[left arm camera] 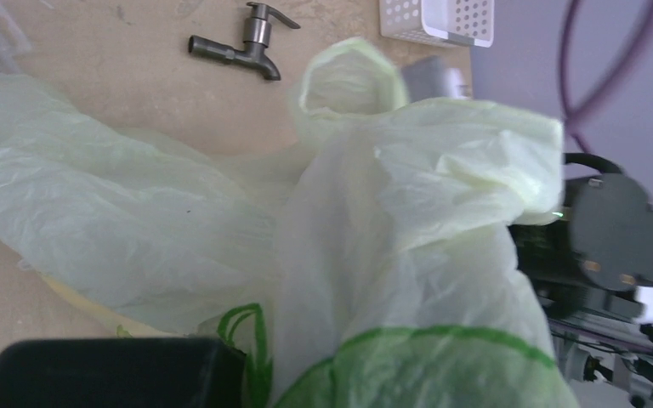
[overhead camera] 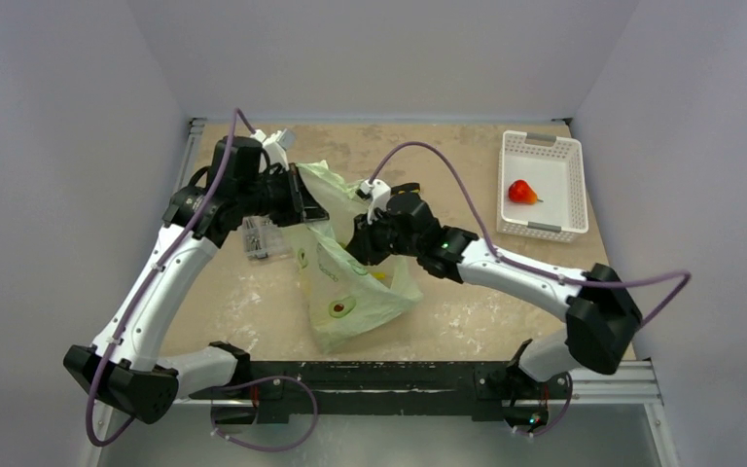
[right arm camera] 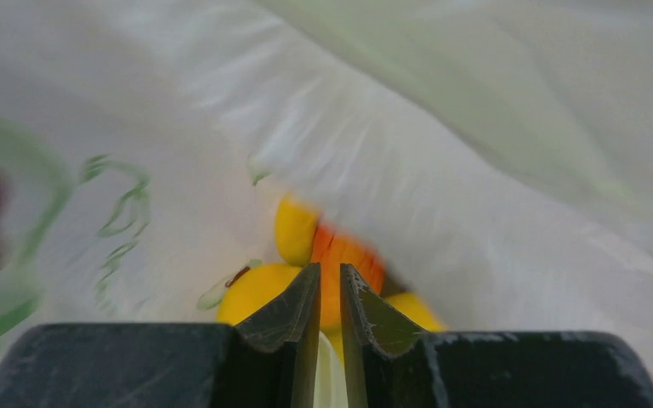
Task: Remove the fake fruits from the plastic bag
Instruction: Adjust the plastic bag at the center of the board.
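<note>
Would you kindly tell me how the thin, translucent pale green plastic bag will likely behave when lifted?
The pale green plastic bag probably flops and sags: it lies in crumpled folds. It looks light, so a push may bunch it. The glossy yellow and orange fruits inside could roll.

Soft, even light is falling on the pale brown table (overhead camera: 253, 302), making only faint shadows. The thin, crinkly, pale green plastic bag (left arm camera: 408, 221) is looking smeary up close. Light is glowing through it around the shiny yellow and orange plastic fruits (right arm camera: 293, 231) (very fuzzy).
</note>
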You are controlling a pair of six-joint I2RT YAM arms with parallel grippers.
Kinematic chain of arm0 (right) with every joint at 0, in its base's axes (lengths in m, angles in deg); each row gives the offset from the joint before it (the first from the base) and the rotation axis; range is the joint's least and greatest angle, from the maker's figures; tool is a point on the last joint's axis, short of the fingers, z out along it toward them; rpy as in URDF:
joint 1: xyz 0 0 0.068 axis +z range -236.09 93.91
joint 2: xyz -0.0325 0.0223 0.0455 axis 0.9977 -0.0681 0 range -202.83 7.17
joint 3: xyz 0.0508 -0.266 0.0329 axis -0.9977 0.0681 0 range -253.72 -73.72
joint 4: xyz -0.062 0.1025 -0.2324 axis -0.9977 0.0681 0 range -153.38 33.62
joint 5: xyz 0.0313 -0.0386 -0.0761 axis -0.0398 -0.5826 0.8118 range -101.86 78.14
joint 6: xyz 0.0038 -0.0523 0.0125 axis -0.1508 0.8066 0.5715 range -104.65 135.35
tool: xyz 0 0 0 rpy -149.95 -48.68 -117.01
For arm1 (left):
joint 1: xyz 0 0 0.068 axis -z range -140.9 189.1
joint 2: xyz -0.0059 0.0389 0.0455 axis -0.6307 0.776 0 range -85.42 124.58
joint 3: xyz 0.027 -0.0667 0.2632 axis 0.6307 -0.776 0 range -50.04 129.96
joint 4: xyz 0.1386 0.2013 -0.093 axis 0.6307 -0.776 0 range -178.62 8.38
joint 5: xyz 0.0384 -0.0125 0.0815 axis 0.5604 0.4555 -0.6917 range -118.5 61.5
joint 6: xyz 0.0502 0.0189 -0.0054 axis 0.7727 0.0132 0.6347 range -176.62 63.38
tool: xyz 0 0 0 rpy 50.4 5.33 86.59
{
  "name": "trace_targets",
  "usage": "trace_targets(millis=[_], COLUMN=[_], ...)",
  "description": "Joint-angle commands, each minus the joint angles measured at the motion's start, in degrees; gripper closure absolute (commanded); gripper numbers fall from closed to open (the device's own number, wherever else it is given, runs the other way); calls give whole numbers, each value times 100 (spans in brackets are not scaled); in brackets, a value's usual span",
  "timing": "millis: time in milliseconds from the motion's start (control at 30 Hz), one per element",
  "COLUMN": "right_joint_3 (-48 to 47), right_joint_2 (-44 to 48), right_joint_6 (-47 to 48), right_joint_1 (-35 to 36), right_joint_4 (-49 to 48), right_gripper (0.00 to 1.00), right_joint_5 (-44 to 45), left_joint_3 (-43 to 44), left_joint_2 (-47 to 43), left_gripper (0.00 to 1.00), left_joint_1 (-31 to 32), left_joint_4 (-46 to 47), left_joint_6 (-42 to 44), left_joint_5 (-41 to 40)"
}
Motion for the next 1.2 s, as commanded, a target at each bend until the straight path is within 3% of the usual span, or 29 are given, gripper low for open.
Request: trace_targets(millis=[0, 167, 300, 400, 533, 633, 833, 1000, 1067, 1167], right_joint_3=[58, -162, -289, -314, 218, 781, 1550, 1552, 1410, 1268], right_joint_2=[-508, -599, -469, -189, 369, 756, 995, 247, 49, 261], right_joint_6=[-444, -38, 348, 592, 346, 19, 21, 299, 466, 571], right_joint_1=[-15, -177, -269, -258, -117, 137, 845, 960, 1019, 1011], right_joint_4=[-1599, -844, -274, 136, 8, -483, -1124, -1288, -1139, -863], right_gripper=[83, 72, 59, 52, 48, 47, 48, 48, 53, 71], right_joint_5=[-302, 1360, 2073, 2106, 940, 429, 769, 408, 40, -356], left_joint_3=[267, 585, 585, 244, -140, -223, -461, -639, -651, -562], left_joint_2=[273, 400, 344, 207, 42, -52, -176, -316, -324, -266], left_gripper=[100, 100, 100, 100, 100, 100, 100, 100, 100, 100], left_joint_1=[7, 41, 32, 25, 30, 32, 32, 32, 31, 30], left_joint_4=[691, 521, 45, -185, -467, -632, -778, -721, -666, -709], left_joint_6=[-396, -149, 342, 665, 872, 988, 1010, 879, 875, 840], left_joint_5=[967, 845, 555, 220, -229, -418, -512, -595, -619, -534])
